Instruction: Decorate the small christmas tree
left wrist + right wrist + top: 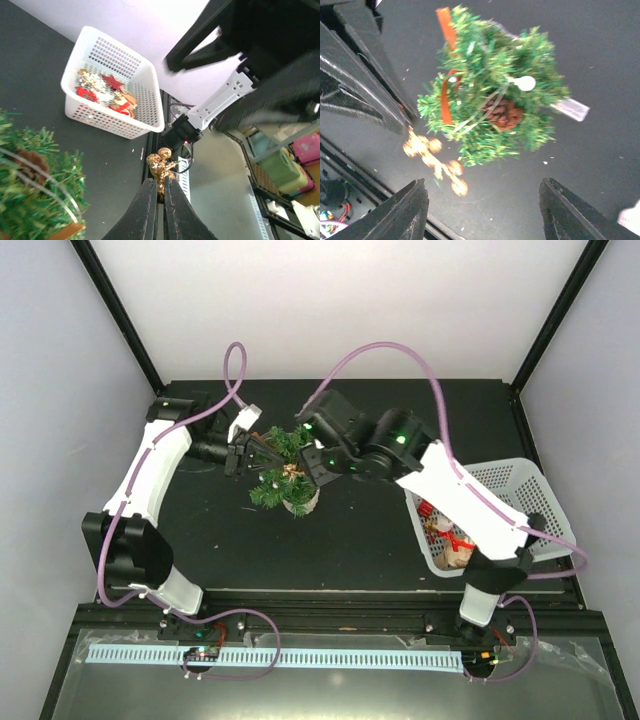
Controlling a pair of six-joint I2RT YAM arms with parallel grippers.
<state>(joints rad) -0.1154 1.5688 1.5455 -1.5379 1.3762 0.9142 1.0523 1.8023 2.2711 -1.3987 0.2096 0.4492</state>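
Observation:
The small christmas tree [283, 468] stands in its white pot [302, 504] at the table's middle. Seen from above in the right wrist view, the tree [492, 65] carries an orange ribbon [445, 27], a brown pine cone [504, 112] and a white ball [526, 83]. My left gripper [162, 194] is shut on a gold glitter ornament [161, 168], held over the middle of the tree. The same ornament [434, 160] shows over the tree's branches. My right gripper [487, 212] hangs open above the tree with nothing between its fingers. In the top view both grippers, left [258, 454] and right [312, 460], flank the treetop.
A white basket [545, 508] with red, gold and brown ornaments sits at the right, under the right arm. From the left wrist the basket [145, 85] appears beyond the ornament. Purple cables loop over the back of the table.

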